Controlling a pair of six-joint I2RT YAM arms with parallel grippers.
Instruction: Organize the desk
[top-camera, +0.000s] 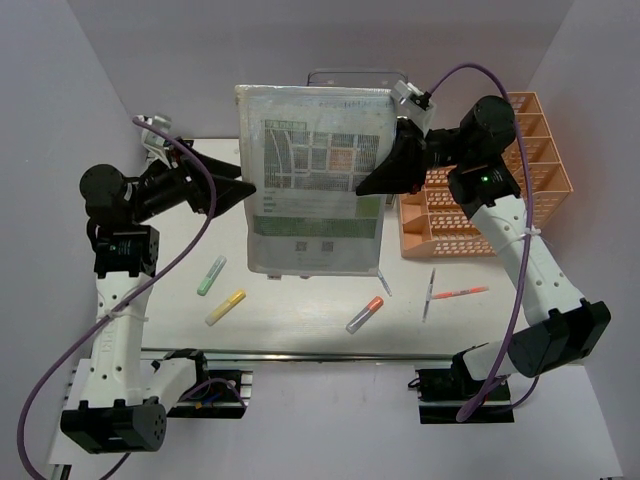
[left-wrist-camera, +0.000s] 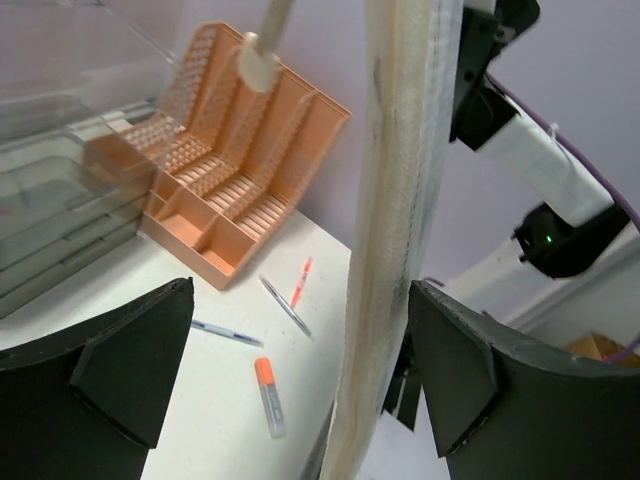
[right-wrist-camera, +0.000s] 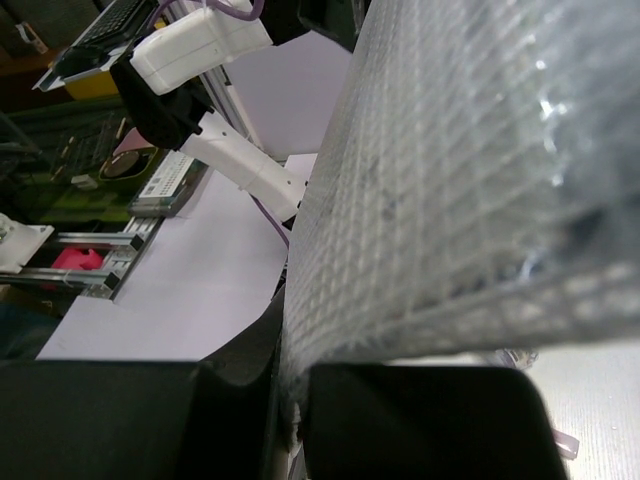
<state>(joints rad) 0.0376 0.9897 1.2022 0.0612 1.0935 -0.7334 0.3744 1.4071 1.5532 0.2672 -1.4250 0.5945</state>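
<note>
White desk (top-camera: 300, 305), orange mesh rack (top-camera: 530, 150) — clear pouch (top-camera: 310, 180) in fine grid pattern.

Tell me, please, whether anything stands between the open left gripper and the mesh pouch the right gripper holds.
Nothing visible does. The edge of the mesh pouch hangs between the open fingers of the left gripper; the right gripper clamps its other side.

Printed sheet (top-camera: 318, 165) in mesh pouch (top-camera: 300, 255), lettering seemingly unreadable (too small)
</note>
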